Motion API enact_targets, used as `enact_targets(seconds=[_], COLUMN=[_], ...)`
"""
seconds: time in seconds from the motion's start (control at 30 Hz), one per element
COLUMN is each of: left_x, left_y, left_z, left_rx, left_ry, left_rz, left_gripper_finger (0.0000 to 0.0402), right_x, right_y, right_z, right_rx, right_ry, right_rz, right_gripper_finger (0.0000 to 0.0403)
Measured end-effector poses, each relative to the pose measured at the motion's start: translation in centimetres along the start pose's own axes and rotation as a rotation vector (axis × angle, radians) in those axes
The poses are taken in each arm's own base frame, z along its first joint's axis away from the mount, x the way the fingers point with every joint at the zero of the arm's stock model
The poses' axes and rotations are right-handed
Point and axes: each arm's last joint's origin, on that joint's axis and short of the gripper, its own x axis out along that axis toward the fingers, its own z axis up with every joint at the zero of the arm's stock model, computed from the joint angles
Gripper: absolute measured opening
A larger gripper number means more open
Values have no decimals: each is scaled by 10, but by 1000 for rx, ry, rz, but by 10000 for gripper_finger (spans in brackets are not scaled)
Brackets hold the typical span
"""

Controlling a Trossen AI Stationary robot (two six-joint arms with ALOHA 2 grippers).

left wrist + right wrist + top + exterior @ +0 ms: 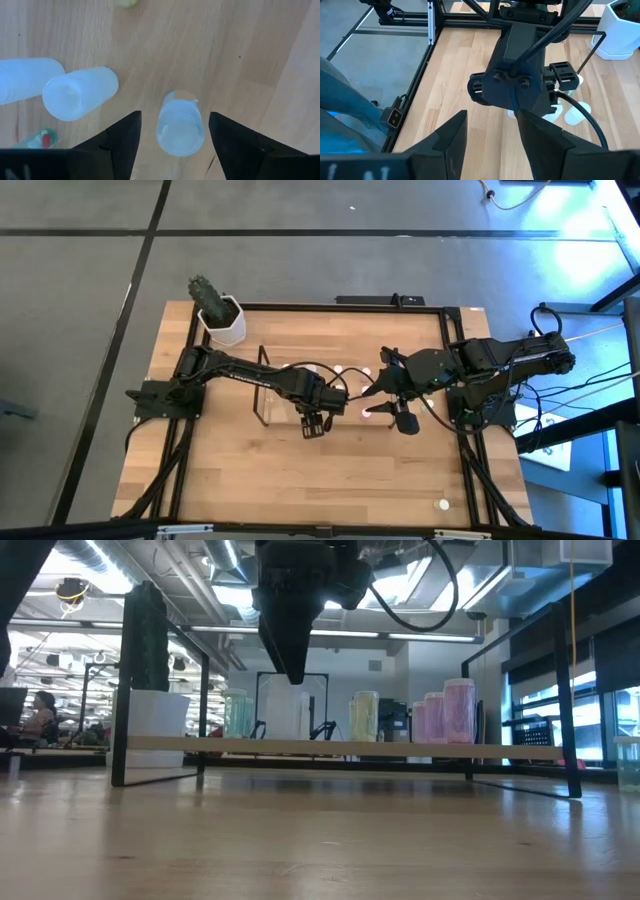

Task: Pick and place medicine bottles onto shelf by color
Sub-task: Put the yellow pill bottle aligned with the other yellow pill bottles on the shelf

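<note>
Jaws wide on left gripper [172, 132], straddling an upright white bottle [180, 127] on the shelf [330, 746]; right gripper [490, 137] parted, empty; several bottles shelved, others loose, one near the front-right corner [444, 504]: task roughly midway.

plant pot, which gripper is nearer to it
Left. The left gripper hangs over the table's middle, nearer the white plant pot in the far-left corner; the right gripper is farther right.
</note>
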Motion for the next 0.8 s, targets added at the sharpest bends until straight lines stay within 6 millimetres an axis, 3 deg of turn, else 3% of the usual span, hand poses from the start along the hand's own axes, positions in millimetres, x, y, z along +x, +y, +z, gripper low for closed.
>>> enact_targets(seconds=[0.43,0.8], left_x=[-29,-92], left_y=[7,24], left_z=[-6,-29], left_rx=[-11,-69], left_ry=[-75,-253], left_rz=[-4,67], left_gripper_finger=[232,232], right_x=[0,0], right_y=[0,0], right_z=[0,0], right_rx=[-1,-1], right_ry=[1,1], right_rz=[0,0], right_gripper_finger=[178,178])
